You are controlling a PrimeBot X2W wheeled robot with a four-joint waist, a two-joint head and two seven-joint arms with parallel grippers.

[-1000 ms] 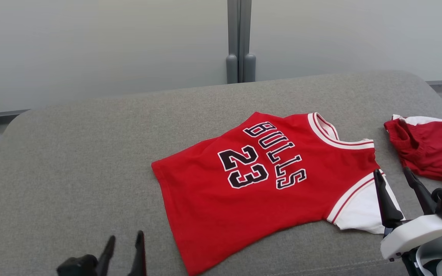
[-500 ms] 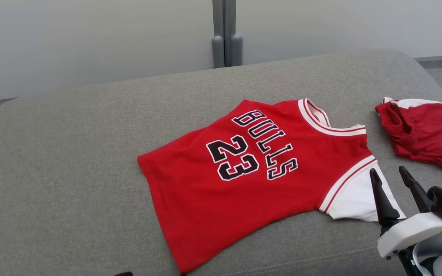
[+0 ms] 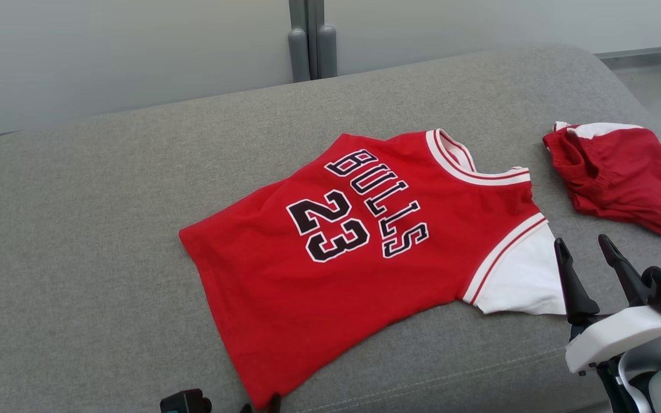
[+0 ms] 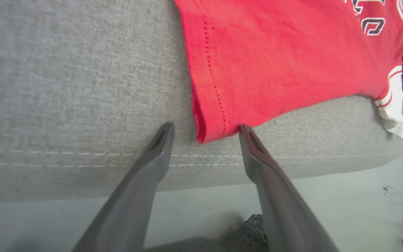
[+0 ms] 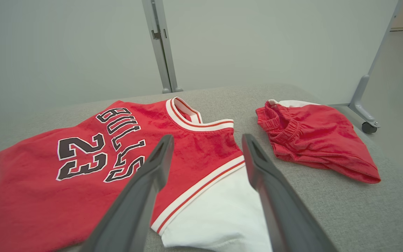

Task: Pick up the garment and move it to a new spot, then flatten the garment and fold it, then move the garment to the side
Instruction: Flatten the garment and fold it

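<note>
Jersey (image 3: 359,258) flat mid grey cushion (image 3: 107,229), long axis diagonal: collar toward far right, hem toward my near left. My left tool (image 4: 205,128) spread, straddling hem corner. Right tool (image 3: 582,242) spread beside white sleeve.

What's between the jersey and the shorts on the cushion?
Nothing: a bare strip of grey cushion separates the jersey from the shorts, as the head view and the right wrist view show.
</note>
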